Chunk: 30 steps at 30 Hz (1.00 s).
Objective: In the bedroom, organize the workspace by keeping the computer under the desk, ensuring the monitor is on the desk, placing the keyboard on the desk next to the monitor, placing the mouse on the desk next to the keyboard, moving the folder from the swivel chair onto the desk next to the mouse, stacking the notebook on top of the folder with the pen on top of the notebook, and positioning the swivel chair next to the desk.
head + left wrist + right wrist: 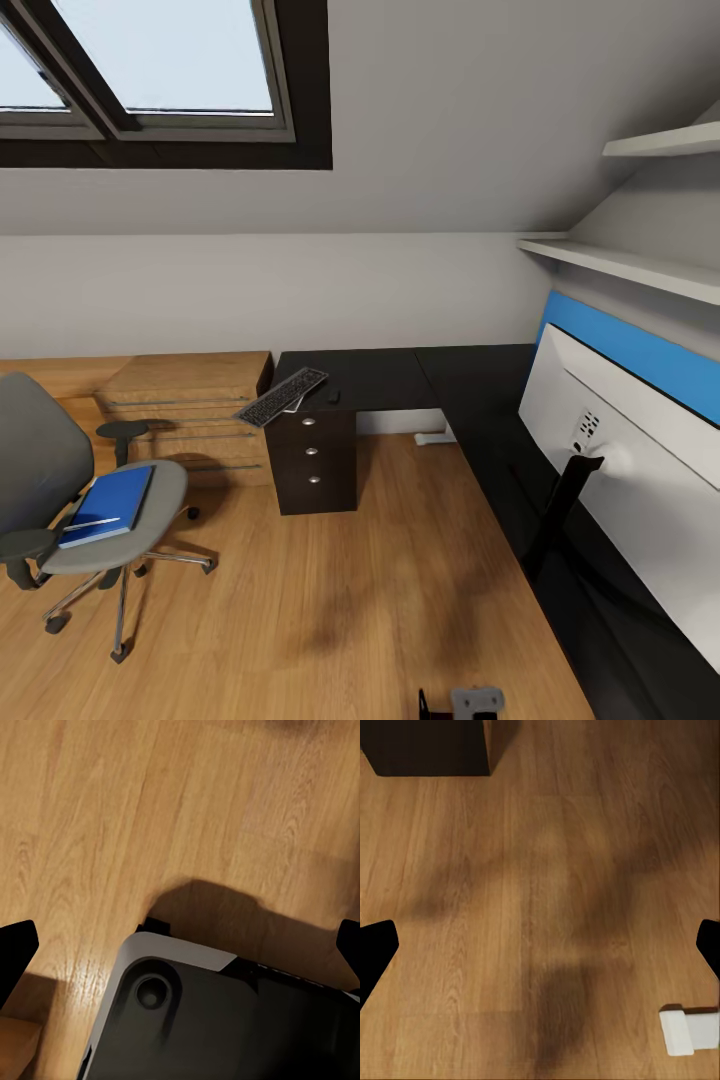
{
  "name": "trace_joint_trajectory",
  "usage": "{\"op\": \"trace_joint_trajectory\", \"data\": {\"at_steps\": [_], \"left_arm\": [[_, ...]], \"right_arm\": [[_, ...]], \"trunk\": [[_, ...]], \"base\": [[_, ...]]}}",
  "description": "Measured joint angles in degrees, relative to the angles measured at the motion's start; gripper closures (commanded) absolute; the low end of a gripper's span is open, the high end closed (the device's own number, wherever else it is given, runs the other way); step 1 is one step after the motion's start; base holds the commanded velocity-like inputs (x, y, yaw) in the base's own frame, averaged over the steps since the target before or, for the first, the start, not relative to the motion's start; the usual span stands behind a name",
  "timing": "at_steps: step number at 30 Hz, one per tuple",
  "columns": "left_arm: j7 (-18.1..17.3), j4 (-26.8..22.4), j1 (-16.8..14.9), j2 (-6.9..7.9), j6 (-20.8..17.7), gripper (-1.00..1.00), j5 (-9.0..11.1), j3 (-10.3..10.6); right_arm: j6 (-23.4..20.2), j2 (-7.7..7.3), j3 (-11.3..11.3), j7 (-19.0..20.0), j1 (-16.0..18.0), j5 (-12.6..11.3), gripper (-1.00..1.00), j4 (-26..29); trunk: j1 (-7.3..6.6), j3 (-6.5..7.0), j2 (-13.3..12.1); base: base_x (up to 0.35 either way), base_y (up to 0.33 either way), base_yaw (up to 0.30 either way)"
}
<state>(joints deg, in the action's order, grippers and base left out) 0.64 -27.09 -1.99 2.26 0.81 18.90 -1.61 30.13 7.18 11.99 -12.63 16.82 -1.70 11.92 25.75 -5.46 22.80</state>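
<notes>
Room: attic bedroom, sloped grey ceiling, dark-framed skylight (pixel 165 60) up top, wood-plank floor (pixel 330 600) below
Counter: L-shaped, glossy black top (pixel 400 375), running along the far wall and down the right side; dark drawer unit (pixel 315 460) with round silver knobs under its left end
Monitor: on the counter's right arm (pixel 640 470), white back facing us, black stand beneath it
Swivel chair: grey, at the left (pixel 60 500), on the floor well apart from the counter
Keyboard: dark grey (pixel 283 396), lying at an angle on the counter's left end, above the drawers
Folder: bright blue (pixel 108 505), flat on the chair seat
Pen: thin white stick (pixel 92 522) lying across the folder
Mouse: tiny black one (pixel 333 397), just beside the keyboard
Left fingers: dark tips (pixel 15 952) at the frame edges, spread wide, nothing between them, over the floor and a grey-black robot part (pixel 225 1020)
Right fingers: tips (pixel 375 949) wide apart too, empty, above bare floor near a white counter foot (pixel 690 1029)
</notes>
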Motion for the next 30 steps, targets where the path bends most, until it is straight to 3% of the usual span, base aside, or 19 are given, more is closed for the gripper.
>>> {"op": "trace_joint_trajectory", "data": {"at_steps": [7,11,12,13,14,15,20,26,30], "left_arm": [[0.0,0.0,0.0,0.01,0.1,-1.00,0.0,-0.1],[0.0,0.0,0.0,0.01,0.1,-1.00,0.0,-0.1],[0.0,0.0,0.0,0.01,0.1,-1.00,0.0,-0.1],[0.0,0.0,0.0,0.01,0.2,-1.00,0.0,-0.2],[0.0,0.0,0.0,0.01,0.2,-1.00,0.0,-0.2],[0.0,0.0,0.0,0.01,0.2,-1.00,0.0,-0.2],[0.1,0.0,0.0,0.10,0.2,-1.00,0.0,-0.2],[0.0,0.0,0.0,0.17,0.6,-1.00,0.1,-0.2],[0.1,0.1,0.0,0.15,2.4,-1.00,0.1,-0.2]], "right_arm": [[0.6,0.03,0.1,-0.2,0.0,0.2,-1.00,7.9],[-2.6,0.00,0.1,-0.5,0.0,0.2,-1.00,15.6],[-3.9,0.00,0.1,-0.6,0.0,0.2,-1.00,17.3],[-14.1,-0.09,0.1,-1.1,0.0,0.0,-1.00,23.8],[-16.3,-0.09,0.2,-1.2,0.0,0.1,-1.00,31.0],[-19.7,-0.13,0.1,-1.2,0.0,0.0,-1.00,34.8],[-28.6,-0.34,-0.1,-1.3,0.0,-0.2,-1.00,44.7],[-32.7,-0.68,-0.8,-1.2,0.0,-0.3,-1.00,48.4],[-33.8,-1.73,-1.4,-1.2,0.0,-0.3,-1.00,49.3]], "trunk": [[0.00,0.00,0.0],[0.00,0.00,0.0],[0.00,0.00,0.0],[0.00,-0.01,0.0],[0.00,0.01,0.0],[0.00,0.01,0.0],[0.00,0.00,0.0],[0.01,0.00,0.0],[0.01,0.00,0.0]], "base": [[0.000,0.000,0.000],[0.000,0.000,0.000],[0.000,0.000,0.000],[0.000,0.000,0.000],[0.000,0.000,0.000],[0.000,0.000,0.000],[-0.027,-0.050,0.000],[-0.103,-0.223,0.000],[-0.118,-0.293,0.000]]}}
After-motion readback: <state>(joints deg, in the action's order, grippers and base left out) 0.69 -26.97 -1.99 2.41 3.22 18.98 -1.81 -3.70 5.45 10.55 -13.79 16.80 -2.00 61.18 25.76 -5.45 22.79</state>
